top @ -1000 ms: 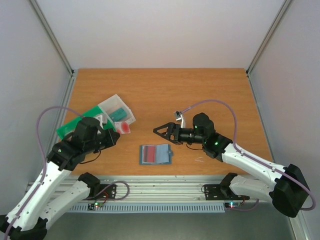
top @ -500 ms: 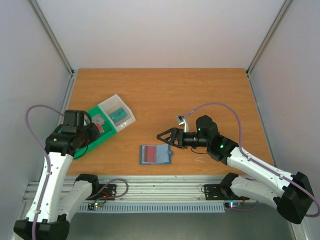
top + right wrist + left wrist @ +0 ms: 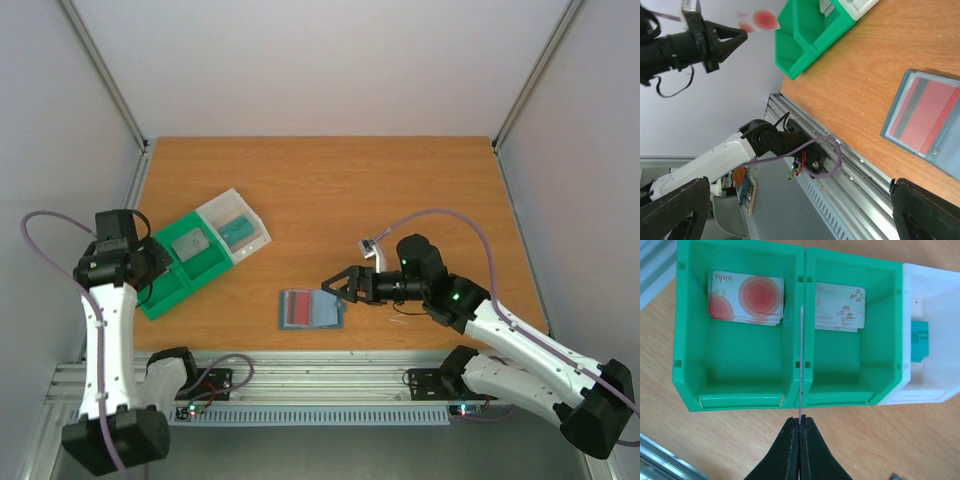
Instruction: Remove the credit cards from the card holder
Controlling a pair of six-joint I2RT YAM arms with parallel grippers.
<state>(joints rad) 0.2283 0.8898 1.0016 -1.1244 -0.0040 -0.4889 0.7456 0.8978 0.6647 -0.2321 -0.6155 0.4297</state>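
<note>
Right hand [image 3: 330,287] spread beside card holder [image 3: 310,309], left hand [image 3: 800,422] pinching credit card [image 3: 765,19]

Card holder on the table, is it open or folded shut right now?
Open. The card holder lies spread flat, both leaves showing, with a red card tucked in its left leaf.

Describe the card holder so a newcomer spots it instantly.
On the wooden table, look near the front edge, just beside the right gripper. The card holder is the small wallet lying open flat. Unlike the green tray to its left, it is slate-blue, with a reddish card in one leaf.
</note>
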